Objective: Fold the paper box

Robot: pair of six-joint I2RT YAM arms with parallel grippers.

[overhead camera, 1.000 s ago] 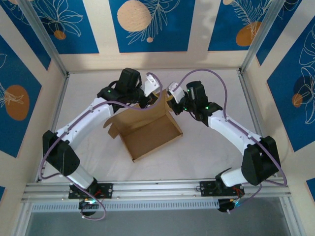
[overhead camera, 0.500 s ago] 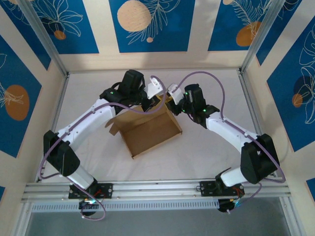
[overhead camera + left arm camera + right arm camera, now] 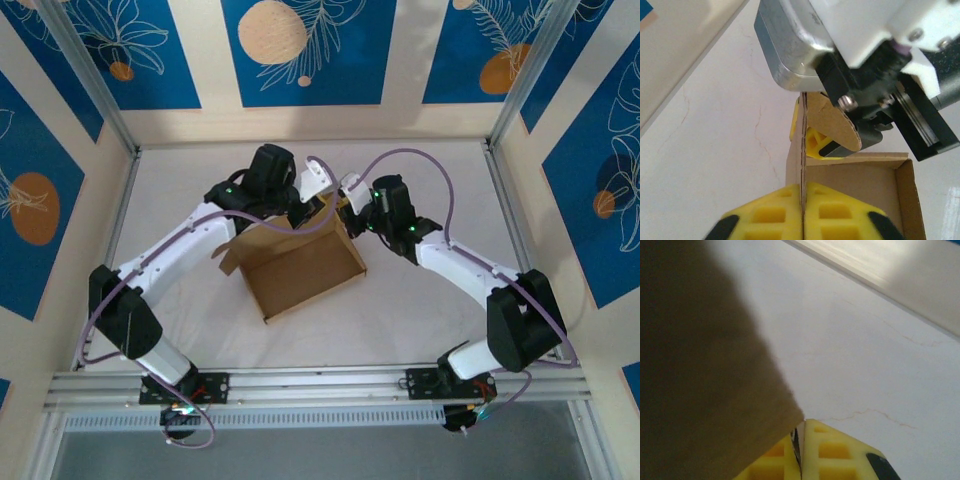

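Since a second ago the box has slid a little left and far, the rounded flap that stood high at its far corner has come down lower, and both wrists have closed in on that corner, the right arm reaching further left than before. The left gripper and the right gripper now meet almost nose to nose over the far wall. In the left wrist view the yellow pads sit tight on both faces of the upright cardboard edge, so those jaws are clamped on it. The other gripper's yellow fingers straddle the same wall just beyond, by the rounded flap. The right wrist view shows its jaws closed too, with cardboard running down into the seam between them. The table is white with faint marble veins. It is boxed in by metal posts and a rail along the near edge where the arms are bolted. Behind stand cream walls with blue panels of white leaf outlines and orange discs. The box lies mid-table, turned diagonally – a shallow brown tray with its far and right walls up, a loose flap jutting at its left end, and its bare brown floor showing inside.
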